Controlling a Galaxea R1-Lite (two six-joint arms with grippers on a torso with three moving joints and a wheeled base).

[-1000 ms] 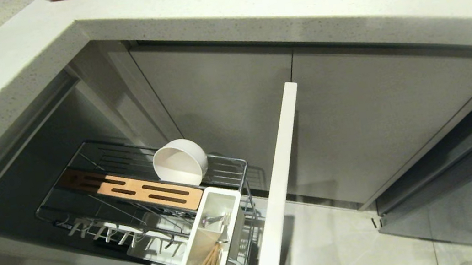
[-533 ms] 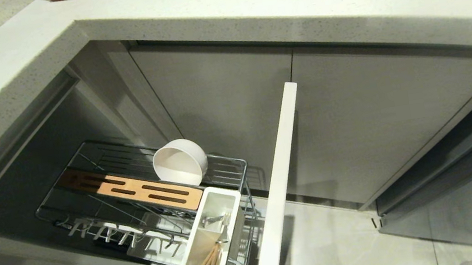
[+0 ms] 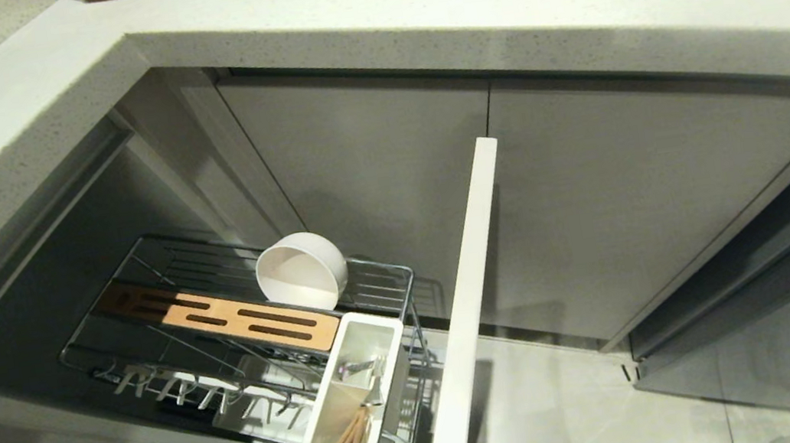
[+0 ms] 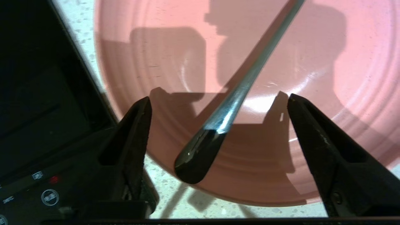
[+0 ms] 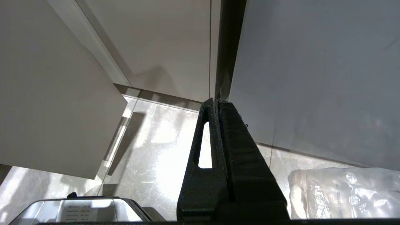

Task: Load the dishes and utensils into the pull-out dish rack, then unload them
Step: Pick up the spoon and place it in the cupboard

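Now | spoon (image 4: 232, 97) lies diagonally across pink plate (image 4: 312, 62), handle end near rim | left claw (image 4: 218, 103) spread, empty

Three cameras, some shared ground.
Head view peers steeply down at the rack (image 3: 238, 313) at seven o'clock; left wrist hovers close over the plate (image 4: 312, 78); right wrist faces the floor (image 5: 150, 140).

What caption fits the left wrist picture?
Left gripper open over the spoon lying on the pink plate.
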